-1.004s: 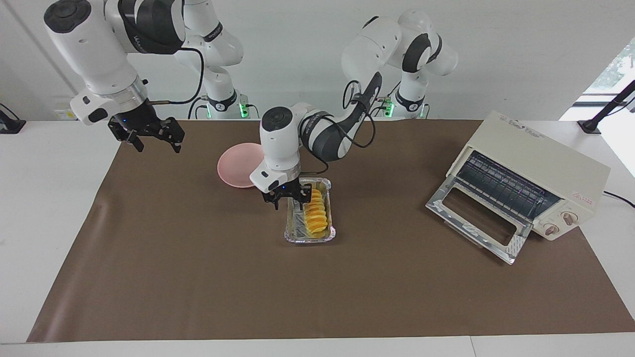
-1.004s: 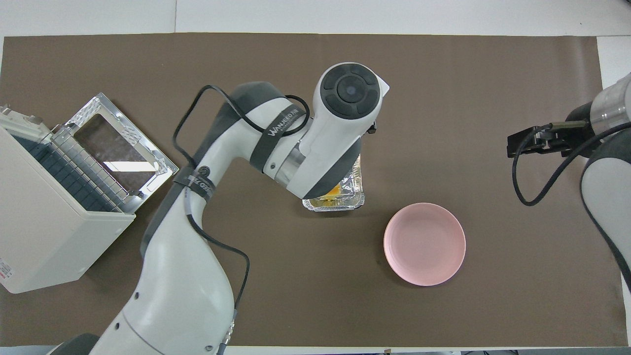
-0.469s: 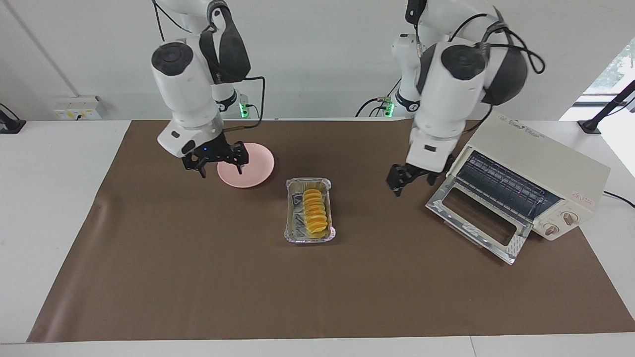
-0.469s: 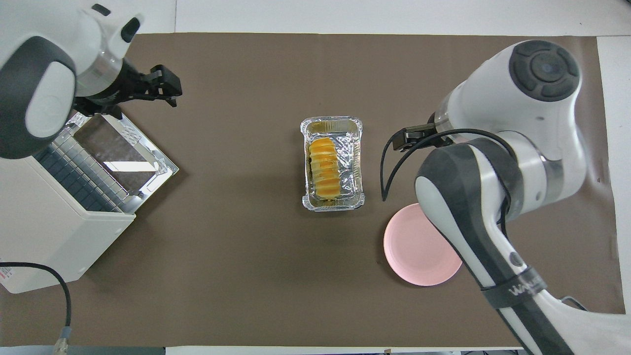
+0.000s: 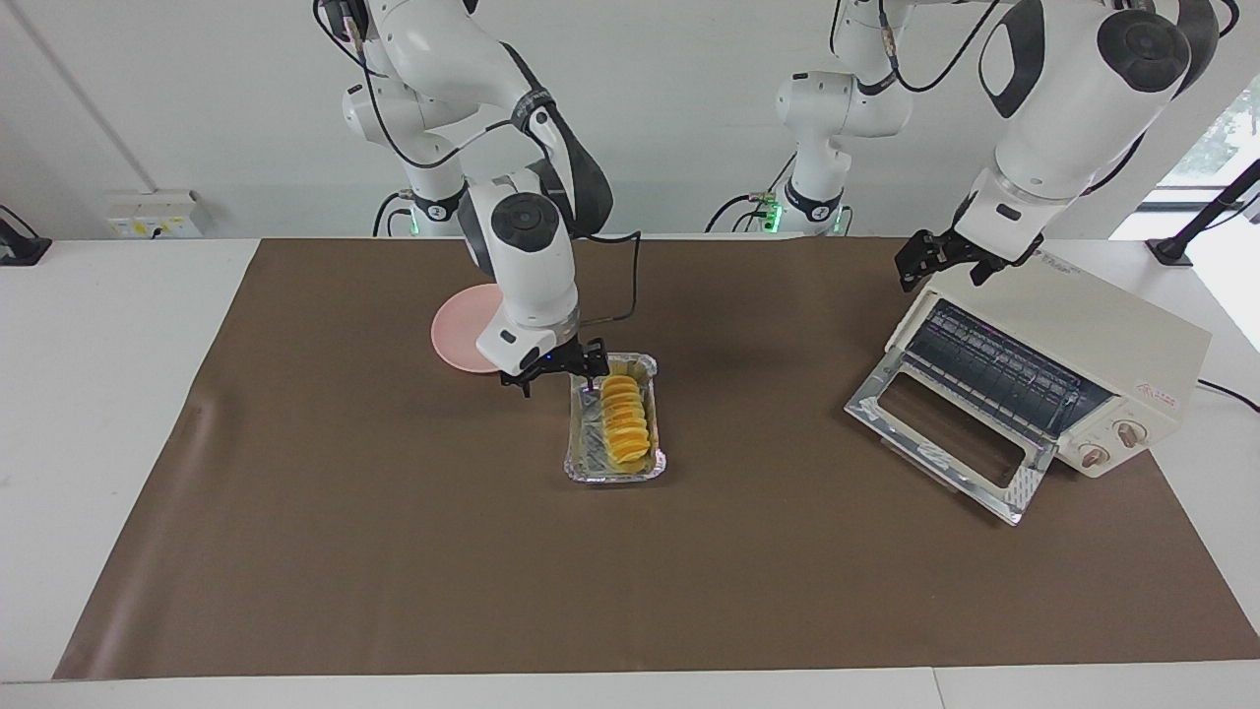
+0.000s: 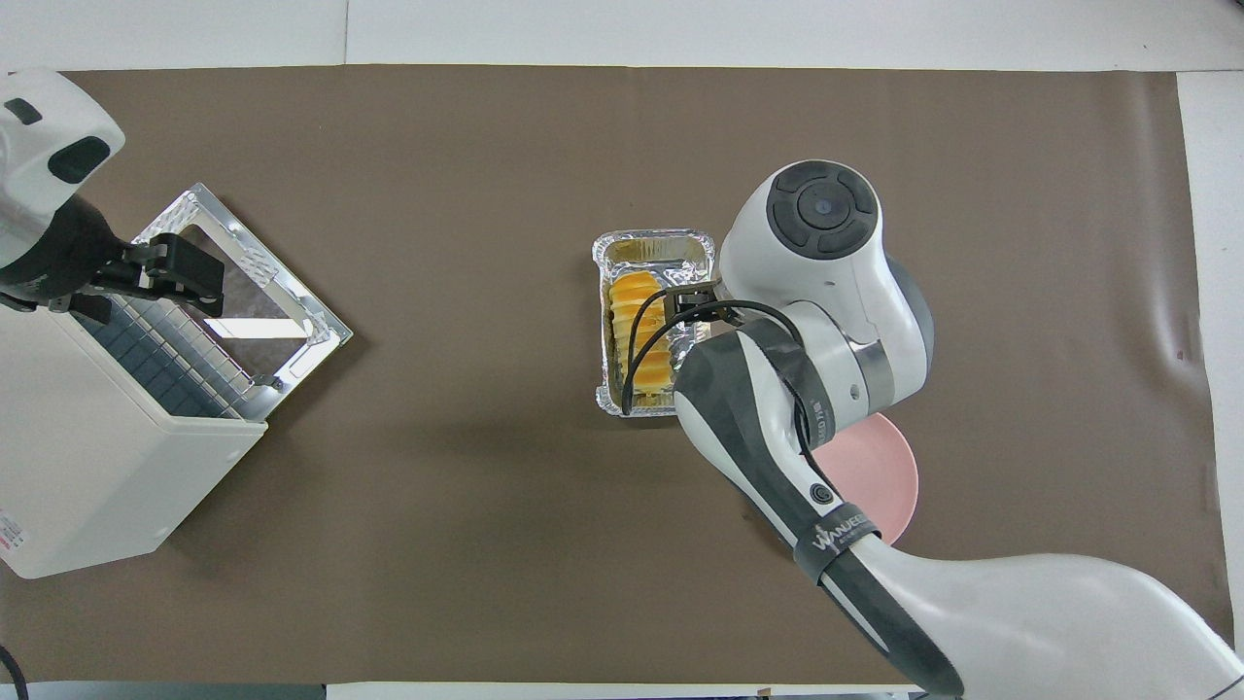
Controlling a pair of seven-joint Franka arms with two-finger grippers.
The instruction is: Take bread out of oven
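The bread [image 5: 627,418] is a golden-yellow ridged loaf lying in a silver foil tray [image 5: 591,463] at the middle of the brown mat; it also shows in the overhead view [image 6: 639,331]. The cream-white oven [image 5: 1073,315] stands at the left arm's end of the table with its glass door [image 5: 945,433] folded down and its wire rack bare. My right gripper [image 5: 556,379] is open and empty, low over the tray's edge on the pink plate's side, beside the bread. My left gripper [image 5: 947,261] is open and empty, over the oven's top edge.
A pink plate [image 5: 458,330] lies nearer to the robots than the tray, toward the right arm's end, partly covered by the right arm. The brown mat [image 5: 394,551] covers most of the white table. The oven's two knobs [image 5: 1112,445] face away from the robots.
My right gripper has moved from farther toward the right arm's end to the foil tray's edge beside the bread. My left gripper has risen from beside the oven door to over the oven's top.
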